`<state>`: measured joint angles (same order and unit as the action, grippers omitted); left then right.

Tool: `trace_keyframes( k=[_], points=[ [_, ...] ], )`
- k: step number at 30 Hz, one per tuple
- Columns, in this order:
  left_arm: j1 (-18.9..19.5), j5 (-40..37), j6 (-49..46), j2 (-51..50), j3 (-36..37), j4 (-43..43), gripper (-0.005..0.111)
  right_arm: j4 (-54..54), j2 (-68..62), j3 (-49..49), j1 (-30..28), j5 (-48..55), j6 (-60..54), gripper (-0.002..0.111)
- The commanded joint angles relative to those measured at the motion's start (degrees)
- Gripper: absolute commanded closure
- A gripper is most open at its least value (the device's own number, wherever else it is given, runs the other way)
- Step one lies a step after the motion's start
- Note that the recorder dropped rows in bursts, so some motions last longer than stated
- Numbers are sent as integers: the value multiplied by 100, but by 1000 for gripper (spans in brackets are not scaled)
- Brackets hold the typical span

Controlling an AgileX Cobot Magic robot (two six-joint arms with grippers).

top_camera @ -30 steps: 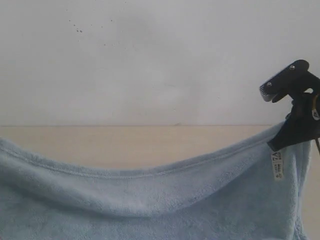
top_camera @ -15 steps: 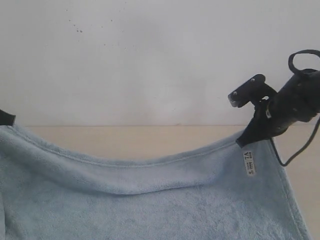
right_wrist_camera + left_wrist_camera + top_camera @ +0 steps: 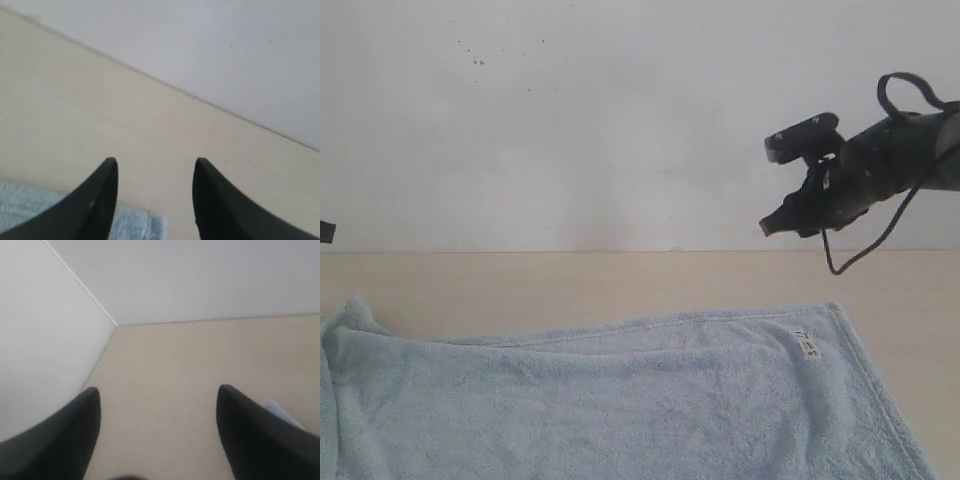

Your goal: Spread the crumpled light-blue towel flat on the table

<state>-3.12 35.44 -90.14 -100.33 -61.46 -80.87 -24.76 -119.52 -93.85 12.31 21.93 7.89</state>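
The pale-blue towel point(image 3: 610, 400) lies on the beige table point(image 3: 620, 280), largely flat, its white label point(image 3: 806, 344) near the far right corner; the far left corner is slightly bunched. My right gripper point(image 3: 767, 228) hovers open above that right corner, holding nothing. In the right wrist view the open right gripper point(image 3: 155, 165) frames bare table, with a towel corner point(image 3: 130, 222) below. My left gripper point(image 3: 157, 392) is open and empty over bare table; a sliver of towel point(image 3: 282, 415) shows beside one finger. In the exterior view only a dark tip of the left gripper point(image 3: 325, 232) shows at the left edge.
An off-white speckled wall point(image 3: 620, 120) rises behind the table. The table's far left corner meets two walls point(image 3: 116, 326). A black cable point(image 3: 865, 235) loops from the right arm.
Both grippers have let go of the towel's upper corners. The towel has dropped from hanging to lying on the table. The right gripper has moved left and toward the wall, clear of the cloth.
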Motion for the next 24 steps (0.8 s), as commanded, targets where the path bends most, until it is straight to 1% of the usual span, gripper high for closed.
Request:
trace_keyframes(
  k=[1,2,3,5,9,12,14,15,16,19,20,21,22,23,24],
  points=[
    [21,-24,-509,224,-103,-1082,43,189,127,-323,-143,619,-226,64],
    [21,-100,-839,304,-103,-1625,43,303,177,-272,-143,747,-430,64],
    [21,-172,-1258,396,-75,-1907,43,559,243,-212,-143,781,-631,64],
    [-29,-278,-1423,631,216,-1907,43,1228,438,45,-152,747,-1181,64],
    [-46,-580,-1378,1268,772,-1907,44,1834,894,654,-152,455,-1518,64],
    [-46,-959,-1378,1795,1027,-1907,47,2297,1215,1100,-142,554,-1788,64],
    [-148,-1234,-1403,2125,1255,-1907,49,2865,1406,1471,-142,703,-2356,65],
    [-216,-1293,-1432,2279,1396,-1907,51,3126,1503,1643,-142,746,-2616,68],
    [-299,-1303,-1464,2405,1535,-1907,54,3446,1597,1877,-142,745,-2884,75],
    [-570,-1301,-1787,2648,1992,-1907,65,4069,1842,2551,-142,601,-3471,106],
    [-648,-1291,-1900,2716,2131,-1907,67,4154,1916,2745,-142,560,-3570,108],
    [-739,-1279,-2046,2777,2305,-1907,69,4193,1977,2886,-142,523,-3614,105],
    [-813,-1186,-2171,2831,2462,-1907,68,4193,2048,3033,-142,511,-3683,101],
    [-860,-1042,-2225,2868,2566,-1907,66,4193,2113,3156,-142,511,-3758,95],
    [-914,-705,-2262,2947,2744,-1907,57,4193,2237,3321,-142,511,-3862,84]
  ],
)
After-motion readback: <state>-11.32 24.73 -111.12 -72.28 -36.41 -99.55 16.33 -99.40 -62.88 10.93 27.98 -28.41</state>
